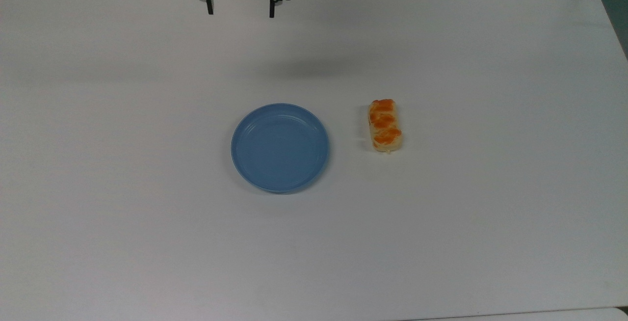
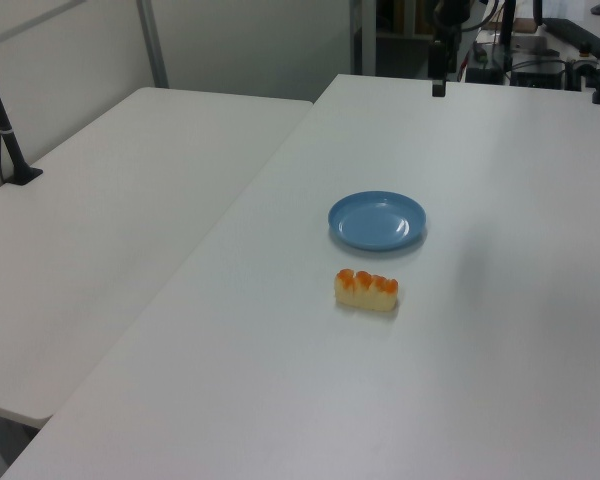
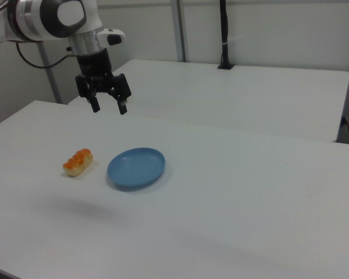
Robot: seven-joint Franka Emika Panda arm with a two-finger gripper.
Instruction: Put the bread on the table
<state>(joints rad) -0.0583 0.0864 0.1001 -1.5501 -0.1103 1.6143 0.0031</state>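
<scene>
The bread (image 1: 385,125), a pale-tan loaf with orange glazed patches, lies flat on the white table (image 1: 490,188), a short way to the top view's right of the blue plate. It also shows as a small loaf (image 2: 367,290) in the left view and sits left of the plate in the right view (image 3: 77,162). My gripper (image 1: 240,13) hangs open and empty high above the table, far from the bread, at the top view's upper edge. In the right view the gripper (image 3: 109,108) floats above and behind the bread. In the left view the gripper (image 2: 437,88) is at the far end.
An empty round blue plate (image 1: 280,147) rests near the table's middle. A second white table (image 2: 120,210) stands alongside. A black post (image 3: 223,35) rises at the back in the right view.
</scene>
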